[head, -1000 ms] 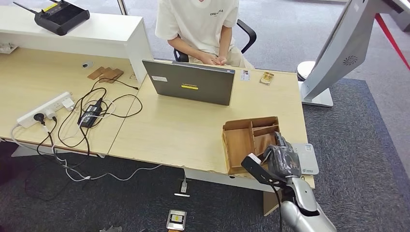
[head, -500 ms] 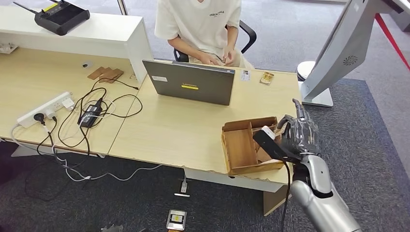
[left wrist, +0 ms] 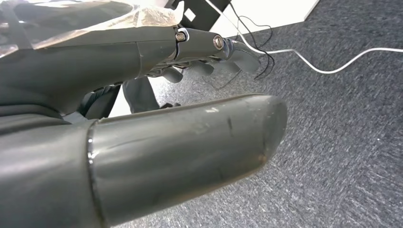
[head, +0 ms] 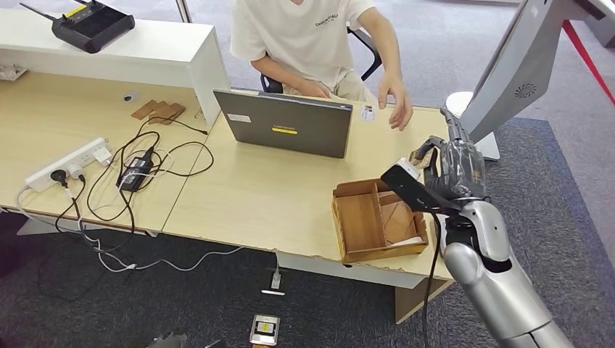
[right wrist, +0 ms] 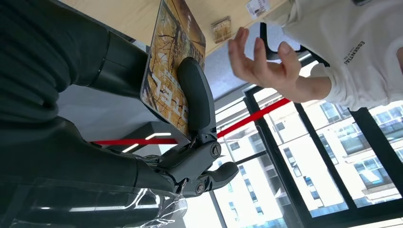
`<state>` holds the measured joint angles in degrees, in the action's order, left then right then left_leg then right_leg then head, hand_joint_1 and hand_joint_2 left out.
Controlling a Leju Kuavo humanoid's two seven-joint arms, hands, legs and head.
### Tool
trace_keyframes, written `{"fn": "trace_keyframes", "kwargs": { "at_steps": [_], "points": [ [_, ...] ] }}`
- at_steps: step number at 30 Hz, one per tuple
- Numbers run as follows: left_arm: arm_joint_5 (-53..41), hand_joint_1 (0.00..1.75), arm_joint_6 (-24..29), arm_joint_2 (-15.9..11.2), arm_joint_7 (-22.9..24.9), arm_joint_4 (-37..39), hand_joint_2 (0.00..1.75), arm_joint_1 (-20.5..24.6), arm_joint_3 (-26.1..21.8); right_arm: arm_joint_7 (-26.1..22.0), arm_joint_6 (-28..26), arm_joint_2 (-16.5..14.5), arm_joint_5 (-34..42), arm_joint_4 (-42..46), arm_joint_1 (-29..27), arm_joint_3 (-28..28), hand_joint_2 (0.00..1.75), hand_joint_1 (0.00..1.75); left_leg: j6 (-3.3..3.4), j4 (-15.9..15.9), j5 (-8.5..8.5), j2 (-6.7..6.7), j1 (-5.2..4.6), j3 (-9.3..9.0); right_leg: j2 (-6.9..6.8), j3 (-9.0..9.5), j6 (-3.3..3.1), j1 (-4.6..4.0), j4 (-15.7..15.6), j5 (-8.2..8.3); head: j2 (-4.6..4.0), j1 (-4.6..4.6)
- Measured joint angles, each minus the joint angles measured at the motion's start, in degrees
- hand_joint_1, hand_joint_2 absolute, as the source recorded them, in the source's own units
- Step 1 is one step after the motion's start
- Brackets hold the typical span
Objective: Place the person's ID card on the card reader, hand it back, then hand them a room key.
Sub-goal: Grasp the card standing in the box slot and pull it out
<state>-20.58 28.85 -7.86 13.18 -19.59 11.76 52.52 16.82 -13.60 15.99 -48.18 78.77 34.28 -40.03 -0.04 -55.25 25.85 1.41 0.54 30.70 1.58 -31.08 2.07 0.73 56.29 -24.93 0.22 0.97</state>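
My right hand point(head: 453, 170) is raised over the desk's right end, beyond the wooden tray point(head: 347, 221). It pinches a brown patterned room key card point(right wrist: 173, 61) between thumb point(right wrist: 195, 92) and fingers; the card's edge point(head: 418, 154) peeks out by the fingers. The seated person stretches an open hand point(head: 397, 107) toward it, a short gap away, palm seen as the person's hand point(right wrist: 259, 59). An ID card point(head: 368, 112) lies on the desk behind the laptop. My left hand point(left wrist: 142, 109) hangs over the carpet, fingers stretched, holding nothing.
A grey laptop point(head: 286, 123) stands open in the desk's middle. A power strip and tangled cables point(head: 123, 170) lie at the left. A small box point(right wrist: 221, 29) sits near the ID card. A white machine base point(head: 475, 141) stands beside the desk's right end.
My right hand has lifted from the desk's front right corner, up and away toward the person, carrying the key card. The person has reached one hand out over the desk.
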Motion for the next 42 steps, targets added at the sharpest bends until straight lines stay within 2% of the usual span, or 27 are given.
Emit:
{"fn": "trace_keyframes", "kwargs": {
  "at_steps": [10, 21, 28, 29, 32, 33, 42],
  "points": [
    [-3.44, 0.0, -2.59, 0.34, 0.5, -0.2, 0.0, 2.03, 0.44, -2.69, 4.32, -5.48, 2.25, -10.4, 9.85, -3.84, 1.75, 1.75, 0.0, -0.01, -0.01, 0.04, 0.0, 0.02, -0.02, -0.01, 0.0, -0.01, 0.04, 0.0, 0.0, 0.0],
    [-5.43, 0.0, -4.13, 0.95, 0.59, -0.39, 0.0, 3.23, 0.62, -3.18, 3.74, -11.32, -0.21, -27.11, 18.46, -8.57, 1.75, 1.75, 0.0, -0.01, -0.01, 0.06, 0.0, 0.04, -0.05, -0.03, 0.0, -0.01, 0.03, 0.0, 0.0, 0.0],
    [-6.43, 0.0, -4.28, 0.98, 0.5, -0.39, 0.0, 3.32, 0.63, -2.01, 3.04, -13.07, -1.06, -35.21, 21.58, -10.21, 1.75, 1.75, 0.0, -0.02, -0.01, 0.06, 0.0, 0.02, -0.05, -0.03, 0.0, -0.01, 0.01, 0.0, 0.0, 0.01],
    [-6.59, 0.0, -4.32, 0.99, 0.5, -0.39, 0.0, 3.34, 0.63, -1.89, 2.8, -13.16, -1.05, -36.15, 21.84, -10.38, 1.75, 1.45, 0.0, -0.02, -0.01, 0.06, 0.0, 0.02, -0.05, -0.03, 0.0, -0.01, 0.01, 0.0, 0.0, 0.0],
    [-6.9, 0.0, -4.43, 1.02, 0.5, -0.39, 0.0, 3.35, 0.63, -1.68, 1.96, -13.3, -0.86, -38.53, 22.33, -10.73, 1.75, 0.16, 0.0, -0.03, -0.01, 0.06, 0.0, 0.02, -0.05, -0.03, 0.01, 0.0, 0.01, 0.0, 0.0, 0.01],
    [-6.96, 0.0, -4.46, 1.02, 0.5, -0.39, 0.0, 3.35, 0.63, -1.62, 1.71, -13.34, -0.81, -39.16, 22.41, -10.83, 1.75, 0.02, 0.0, -0.03, -0.01, 0.06, 0.0, 0.02, -0.05, -0.03, 0.01, 0.0, 0.01, 0.0, 0.0, 0.02],
    [-7.54, 0.0, -4.63, 1.02, 0.37, -0.39, 0.0, 3.32, 0.59, -1.37, -2.13, -13.52, -3.24, -42.83, 23.25, -11.82, 1.75, 0.0, 0.0, -0.03, -0.01, 0.05, 0.0, 0.02, -0.04, -0.03, 0.0, 0.0, 0.02, 0.0, 0.0, 0.01]
  ]
}}
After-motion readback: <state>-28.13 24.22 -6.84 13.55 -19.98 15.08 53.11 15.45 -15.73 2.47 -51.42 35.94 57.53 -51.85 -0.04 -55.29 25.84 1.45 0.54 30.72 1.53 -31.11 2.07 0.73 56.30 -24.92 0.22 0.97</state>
